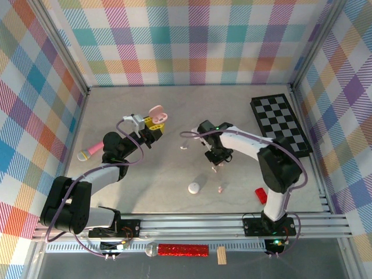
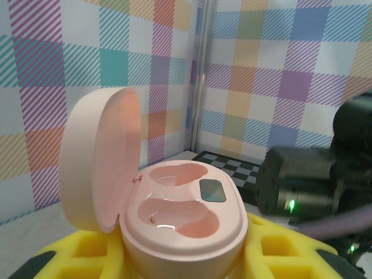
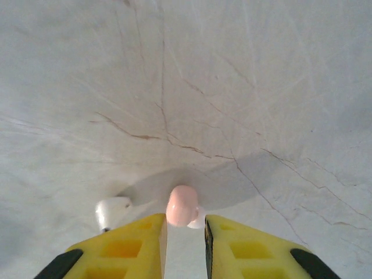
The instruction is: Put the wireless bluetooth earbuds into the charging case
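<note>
My left gripper [image 1: 152,123] is shut on the base of a pale pink charging case [image 1: 157,114], held above the table left of centre. In the left wrist view the case [image 2: 183,212] sits between the yellow pads [image 2: 279,247], its lid [image 2: 102,157] swung open to the left and both wells bare. My right gripper [image 1: 215,163] is down at the table in the middle. Its yellow fingertips [image 3: 145,232] are over a pale pink earbud [image 3: 182,210], and a white earbud [image 3: 113,211] lies just to their left. Two more earbuds [image 1: 220,189] [image 1: 183,147] lie loose on the table.
A shut white case [image 1: 193,188] lies near the front middle and a red block [image 1: 261,193] by the right arm's base. A black-and-white checkerboard [image 1: 281,123] lies at the right rear. A pink toy microphone [image 1: 88,153] rests by the left wall.
</note>
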### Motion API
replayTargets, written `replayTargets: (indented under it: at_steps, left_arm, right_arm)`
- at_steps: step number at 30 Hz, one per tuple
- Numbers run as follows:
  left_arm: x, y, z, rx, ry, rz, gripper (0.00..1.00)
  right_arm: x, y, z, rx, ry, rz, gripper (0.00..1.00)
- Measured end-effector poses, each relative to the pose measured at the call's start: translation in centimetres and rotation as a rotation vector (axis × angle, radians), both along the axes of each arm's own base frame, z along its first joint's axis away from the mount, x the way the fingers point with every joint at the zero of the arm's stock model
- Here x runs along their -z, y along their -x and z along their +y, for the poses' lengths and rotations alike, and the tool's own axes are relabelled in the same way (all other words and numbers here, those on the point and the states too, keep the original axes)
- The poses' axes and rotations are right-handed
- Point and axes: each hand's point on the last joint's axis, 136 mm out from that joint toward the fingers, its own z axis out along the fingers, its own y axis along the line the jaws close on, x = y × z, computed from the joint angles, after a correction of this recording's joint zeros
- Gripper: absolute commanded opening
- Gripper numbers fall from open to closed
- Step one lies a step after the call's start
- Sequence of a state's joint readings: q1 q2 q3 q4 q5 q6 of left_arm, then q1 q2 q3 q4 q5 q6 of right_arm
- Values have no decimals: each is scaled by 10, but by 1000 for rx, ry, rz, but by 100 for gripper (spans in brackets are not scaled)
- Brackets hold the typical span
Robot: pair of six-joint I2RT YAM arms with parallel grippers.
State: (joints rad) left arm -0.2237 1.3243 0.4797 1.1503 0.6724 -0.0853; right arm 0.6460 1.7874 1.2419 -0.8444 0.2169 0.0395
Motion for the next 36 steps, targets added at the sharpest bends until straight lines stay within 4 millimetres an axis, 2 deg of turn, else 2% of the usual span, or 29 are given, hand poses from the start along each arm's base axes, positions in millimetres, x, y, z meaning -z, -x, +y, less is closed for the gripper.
replayTargets:
  at_steps: [5,9,17,24,36]
  left_arm:
    - [0,1,-1,3,0,0,31]
    - [0,1,-1,4,0,0,31]
    - [0,1,-1,4,0,-1,31]
    - [0,1,-1,4,0,-1,31]
    - [0,1,-2,5,0,0,31]
  right_arm:
    - [-23,-5,3,125,-251,0,28]
    - [-29,-12,-2,175,-294,-6,34]
    - [-11,-7,7,120,-80,-5,36]
    - [13,2,1,117,84,16,35]
    - [27,4,-8,147,149,31,30]
